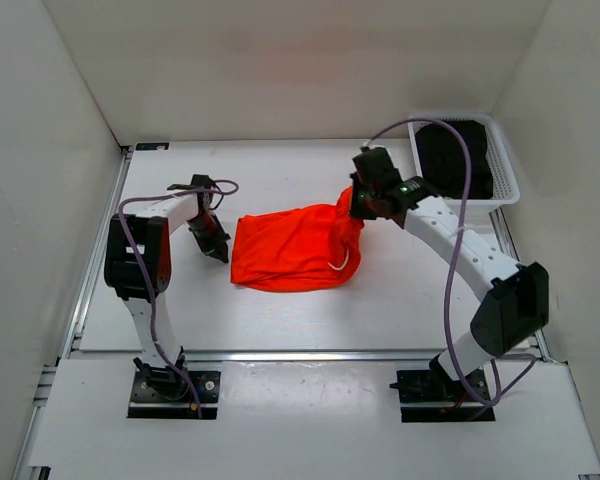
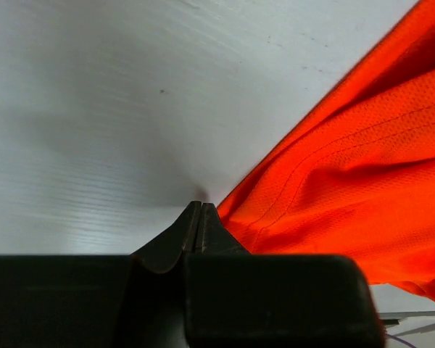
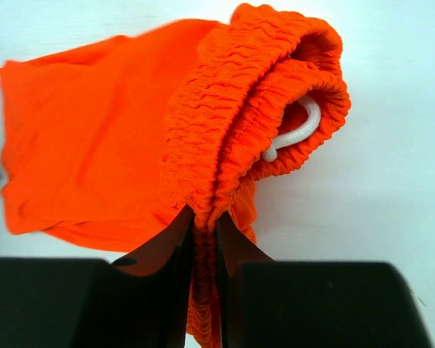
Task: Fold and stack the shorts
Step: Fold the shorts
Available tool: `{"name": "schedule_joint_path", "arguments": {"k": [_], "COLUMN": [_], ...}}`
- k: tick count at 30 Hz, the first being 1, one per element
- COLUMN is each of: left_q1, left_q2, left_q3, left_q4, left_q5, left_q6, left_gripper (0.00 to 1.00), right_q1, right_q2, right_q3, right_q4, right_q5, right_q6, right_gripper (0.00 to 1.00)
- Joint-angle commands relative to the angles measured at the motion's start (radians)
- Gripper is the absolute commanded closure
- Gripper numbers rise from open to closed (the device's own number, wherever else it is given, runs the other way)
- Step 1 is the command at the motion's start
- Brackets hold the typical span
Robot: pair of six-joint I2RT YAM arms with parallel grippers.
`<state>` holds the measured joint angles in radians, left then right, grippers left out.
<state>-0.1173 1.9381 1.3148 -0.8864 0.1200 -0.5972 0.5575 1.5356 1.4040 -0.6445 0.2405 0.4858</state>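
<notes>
Shorts (image 1: pixel 290 250) first: we count just one pair on the tabletop (image 1: pixel 280 320). They're bright orange-red and lie bunched up a bit right of centre in the top view, between the two arms. One white drawstring (image 3: pixel 299 130) loop pokes out of the gathered waistband (image 3: pixel 225 109). In the top view a bit of that cord curls along the lower right edge of the fabric.

Two hands, and they're not in the same state. The right hand (image 3: pixel 203 221) is clamped onto the waistband. In its wrist view we see the ruffled elastic doubled over and squeezed between the two fingers, with the rest of the fabric spreading toward the left of the frame. From above, that hand sits at the upper right corner of the orange heap.

The left hand (image 2: pixel 200 216) has its two fingers pressed flat together, tips down at the tabletop. We can't see any fabric between them. The stitched hem corner lies right up against the tips, on the right side of the wrist frame. From above, that hand sits just beside the left edge of the shorts.

One white basket (image 1: pixel 505 165) sits in the upper right corner of the top view, well apart from the shorts. There's a dark item (image 1: pixel 455 155) inside, and we can't tell what it is.
</notes>
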Motion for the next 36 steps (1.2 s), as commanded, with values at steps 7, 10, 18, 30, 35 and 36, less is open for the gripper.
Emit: {"name": "schedule_joint_path", "arguments": {"k": [7,10,18,30,35,36], "left_q1": [-0.008,-0.008,-0.008,0.179,0.231,0.231], "left_q2": [0.038,0.038,0.024,-0.267,-0.329,-0.341], "left_q3": [0.009,0.009,0.009,0.011,0.069,0.078], "left_q4": [0.014,0.014,0.014,-0.120,-0.180,-0.189], "left_q5": [-0.010,-0.010,-0.019,-0.039,-0.026,-0.039], "left_q6": [-0.016,-0.016,-0.026,0.019,0.048,0.048], "left_gripper": [0.90,0.90,0.90,0.26,0.20,0.20], "right_q1": [0.287,0.335,0.397,0.415,0.415,0.415], "right_q2": [0.317,0.415,0.667,0.725,0.698,0.663], "right_q3": [0.415,0.527,0.768,0.783,0.866,0.792], "right_q4": [-0.053,-0.064,-0.087,0.086,0.023,0.041], "right_q5": [0.086,0.097,0.016,-0.321,-0.471,-0.471], "right_q6": [-0.038,-0.049,-0.059,-0.113,-0.174,-0.159], "right_gripper": [1.00,1.00,1.00,0.65,0.00,0.00]}}
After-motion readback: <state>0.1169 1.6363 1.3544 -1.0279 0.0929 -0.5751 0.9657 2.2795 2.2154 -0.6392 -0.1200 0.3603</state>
